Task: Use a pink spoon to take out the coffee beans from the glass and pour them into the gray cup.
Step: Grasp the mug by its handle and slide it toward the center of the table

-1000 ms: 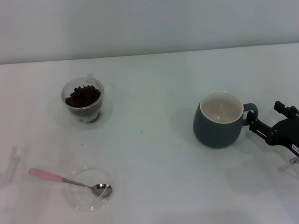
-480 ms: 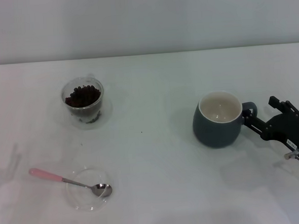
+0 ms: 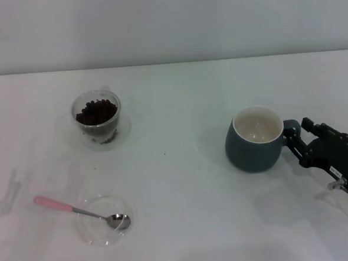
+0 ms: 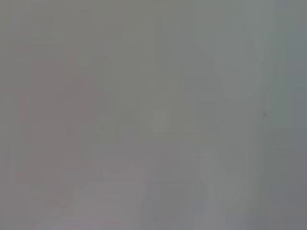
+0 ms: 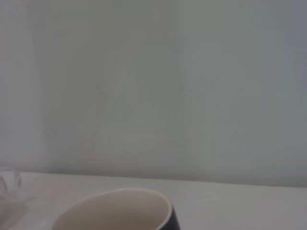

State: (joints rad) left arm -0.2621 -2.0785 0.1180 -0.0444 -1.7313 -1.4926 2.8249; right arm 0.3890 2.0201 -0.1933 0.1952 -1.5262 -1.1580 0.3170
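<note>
The glass [image 3: 96, 118] holds a heap of dark coffee beans [image 3: 95, 111] at the far left of the white table. Near the front left lies the pink spoon [image 3: 53, 203], its metal bowl resting in a flat clear dish [image 3: 92, 230]. At the right stands the gray cup [image 3: 253, 140], cream inside and holding nothing, its rim [image 5: 120, 203] also low in the right wrist view. My right gripper [image 3: 297, 133] is closing at the cup's handle [image 3: 290, 126], one finger on either side of it. My left gripper is out of view.
The white table [image 3: 177, 183] runs back to a pale wall. A faint shadow falls on the table's front left corner. The left wrist view is a plain grey blur. The glass's edge [image 5: 7, 184] shows faintly in the right wrist view.
My right gripper has slid left across the table, from just right of the gray cup's handle up to it. The cup, glass and spoon have stayed put.
</note>
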